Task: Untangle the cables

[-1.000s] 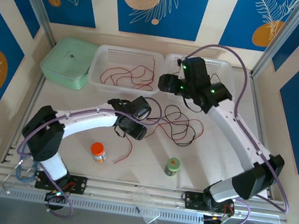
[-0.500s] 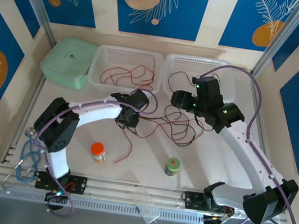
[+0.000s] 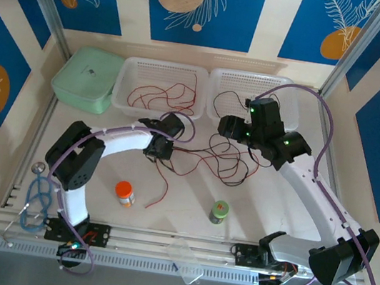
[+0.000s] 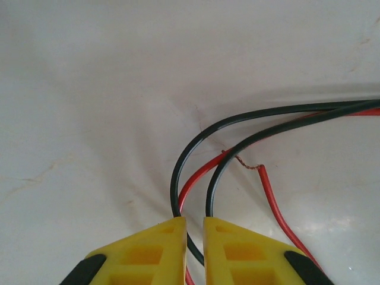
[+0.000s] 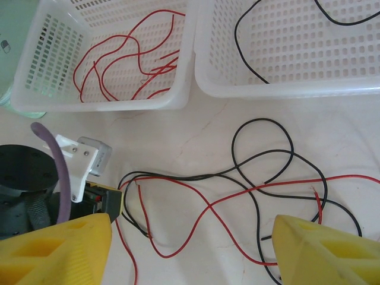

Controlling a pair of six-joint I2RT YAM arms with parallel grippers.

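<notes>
1. Seen from above, a knot of thin red and black cables (image 3: pixel 225 159) lies on the white table (image 3: pixel 185 218), just in front of two white mesh baskets and between the two arms.
2. The left gripper (image 3: pixel 160 150) sits low at the left edge of the knot. In its wrist view, its yellow fingers (image 4: pixel 142 252) are pressed almost together, and a black strand of the cables (image 4: pixel 174 184) lies loose below the narrow slot between them. A red strand also runs toward the slot.
3. One red end, with bare copper showing, lies loose on the table beside that gripper.
4. The right gripper (image 3: pixel 227 127) hangs over the far side of the knot. Its jaws are spread wide in its wrist view (image 5: pixel 193 252), with nothing between them. The cables (image 5: pixel 259 189) are on the table below it, and the left gripper (image 5: pixel 113 202) shows at the left edge.
5. The left basket (image 3: pixel 164 66) holds loose red cables (image 3: pixel 161 94). The right basket (image 5: pixel 285 89) holds a black cable (image 5: pixel 236 35).
6. A pale green lidded container (image 3: pixel 88 79) stands to the left of the baskets.
7. Nearer the arm bases, an orange-capped bottle (image 3: pixel 124 192) and a green bottle (image 3: pixel 219 211) stand upright, well apart from each other. One red strand trails between them.
</notes>
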